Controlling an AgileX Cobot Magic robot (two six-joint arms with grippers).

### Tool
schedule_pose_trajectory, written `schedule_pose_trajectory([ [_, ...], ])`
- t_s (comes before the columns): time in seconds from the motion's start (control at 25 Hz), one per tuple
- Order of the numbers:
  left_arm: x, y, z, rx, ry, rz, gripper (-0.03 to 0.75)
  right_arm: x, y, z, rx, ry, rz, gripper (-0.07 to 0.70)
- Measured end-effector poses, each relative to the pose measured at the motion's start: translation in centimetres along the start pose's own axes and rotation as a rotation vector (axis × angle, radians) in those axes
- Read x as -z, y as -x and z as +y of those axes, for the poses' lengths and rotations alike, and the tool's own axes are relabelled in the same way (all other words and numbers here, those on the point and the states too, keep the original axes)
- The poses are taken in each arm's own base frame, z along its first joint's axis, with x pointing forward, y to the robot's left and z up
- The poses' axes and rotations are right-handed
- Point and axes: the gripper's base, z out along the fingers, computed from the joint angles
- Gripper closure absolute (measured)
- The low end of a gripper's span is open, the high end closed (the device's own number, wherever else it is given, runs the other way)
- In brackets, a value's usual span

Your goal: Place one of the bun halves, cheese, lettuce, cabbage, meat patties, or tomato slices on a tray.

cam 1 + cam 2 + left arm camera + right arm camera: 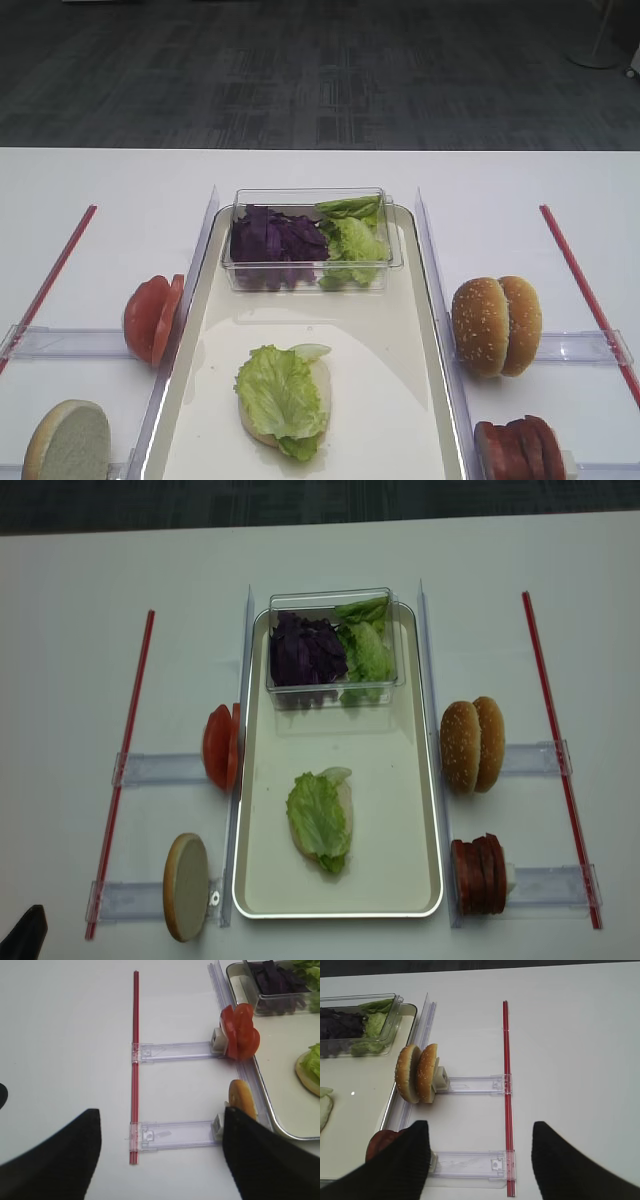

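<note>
Several ingredients, left to right:

left gripper [159,1152]: fingers spread wide apart over the table, holding nothing; hovers near the lower left holder.

pale bun half [186,886]: edge-up in the lower left holder, just outside the tray rim. Light, spongy, dents easily; pinch across its thickness, gently.

tomato slices [221,747]: stacked edge-up in the upper left holder, touching the tray's left guard. Likely wet and slippery, soft (tears if squeezed); take one slice by its flat faces.

tray [400,810]: long cream tray in the middle; a bun base with a lettuce leaf [319,820] lies on it, near the front.

clear box [333,605]: sits at the tray's far end; cabbage [305,652] on its left, spare lettuce on its right. Both limp, weightless, prone to clinging or scattering; grab a bunch from above.

sesame bun halves [472,744]: two, edge-up, in the upper right holder. Light, compressible; grip across the crust.

meat patties [480,874]: stacked edge-up, lower right holder. Firmer and heavier, probably greasy; pinch one disc across its faces.

right gripper [480,1157]: fingers well apart, nothing between them; hangs near the patties.
</note>
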Motion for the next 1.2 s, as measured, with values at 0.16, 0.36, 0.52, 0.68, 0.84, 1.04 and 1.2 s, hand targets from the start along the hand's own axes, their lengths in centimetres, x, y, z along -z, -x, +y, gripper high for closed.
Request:
schedule_pose_trajectory([
  [0.16,0.0,0.0,0.0,0.0,0.0,0.0,0.23,0.0,0.0,0.1,0.006,0.011,0.0,0.161],
  [0.36,0.0,0.0,0.0,0.0,0.0,0.0,0.23,0.0,-0.02,0.2,0.023,0.022,0.002,0.161],
  [0.52,0.0,0.0,0.0,0.0,0.0,0.0,0.23,0.0,-0.02,0.22,0.026,0.024,0.001,0.161],
  [0.68,0.0,0.0,0.0,0.0,0.0,0.0,0.23,0.0,-0.02,0.22,0.026,0.024,0.001,0.161],
  [0.84,0.0,0.0,0.0,0.0,0.0,0.0,0.23,0.0,-0.02,0.27,0.019,0.03,0.001,0.161],
  [1.04,0.0,0.0,0.0,0.0,0.0,0.0,0.23,0.01,-0.02,0.34,0.016,0.037,0.001,0.161],
  [1.2,0.0,0.0,0.0,0.0,0.0,0.0,0.23,0.01,-0.02,0.34,0.016,0.037,0.001,0.161],
])
